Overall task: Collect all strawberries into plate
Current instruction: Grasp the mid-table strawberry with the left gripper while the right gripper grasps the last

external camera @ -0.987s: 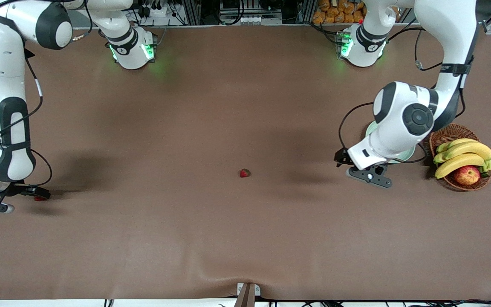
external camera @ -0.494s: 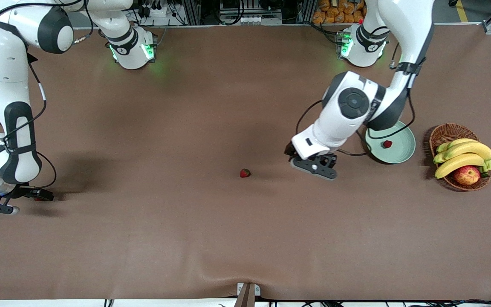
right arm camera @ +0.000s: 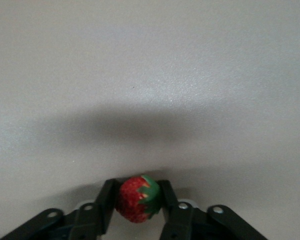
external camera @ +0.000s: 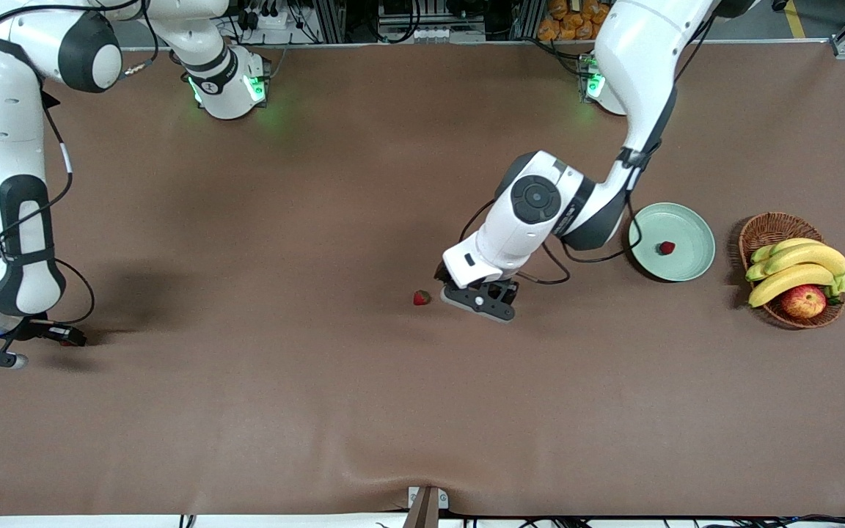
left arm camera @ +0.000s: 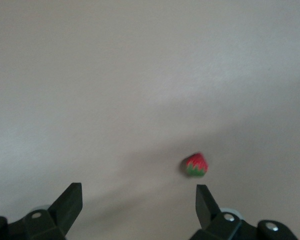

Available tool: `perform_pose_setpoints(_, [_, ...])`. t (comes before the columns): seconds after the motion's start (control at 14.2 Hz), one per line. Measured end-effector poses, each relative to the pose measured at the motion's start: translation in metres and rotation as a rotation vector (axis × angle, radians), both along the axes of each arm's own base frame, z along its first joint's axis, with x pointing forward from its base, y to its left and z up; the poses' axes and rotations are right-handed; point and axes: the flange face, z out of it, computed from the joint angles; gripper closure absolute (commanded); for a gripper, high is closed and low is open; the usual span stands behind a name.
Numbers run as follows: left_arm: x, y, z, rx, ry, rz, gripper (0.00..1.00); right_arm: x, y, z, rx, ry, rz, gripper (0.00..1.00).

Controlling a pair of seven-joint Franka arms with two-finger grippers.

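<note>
One strawberry (external camera: 421, 297) lies on the brown table near the middle. My left gripper (external camera: 475, 297) is high over the table near it, toward the left arm's end. In the left wrist view the gripper (left arm camera: 138, 200) is open and empty, and that strawberry (left arm camera: 196, 165) lies just ahead of one fingertip. A second strawberry (external camera: 666, 248) lies in the mint-green plate (external camera: 690, 227). My right gripper (external camera: 61, 337) is low over the table at the right arm's end. It (right arm camera: 137, 197) is shut on the third strawberry (right arm camera: 136, 200).
A brown wicker basket (external camera: 767, 229) with bananas (external camera: 796, 268) and a red-yellow apple (external camera: 804, 301) stands beside the plate at the left arm's end.
My left arm has swung from over the plate toward the middle of the table and the lone strawberry. The plate and its berry are now uncovered. My right gripper has barely moved.
</note>
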Motion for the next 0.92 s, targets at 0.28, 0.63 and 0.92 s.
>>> perform_pose_setpoints(0.28, [-0.006,-0.024,-0.038,-0.067,-0.077,-0.004,0.00,0.001,0.001,0.000,0.005,-0.001,0.002,0.97])
perform_pose_setpoints(0.63, [-0.033,-0.060,-0.074,-0.114,-0.112,-0.028,0.04,0.016,0.028,0.022,0.079,0.029,0.049,0.97])
perform_pose_setpoints(0.92, [-0.059,-0.085,-0.089,-0.120,-0.082,-0.011,0.14,0.029,0.064,0.065,0.129,0.029,0.108,0.95])
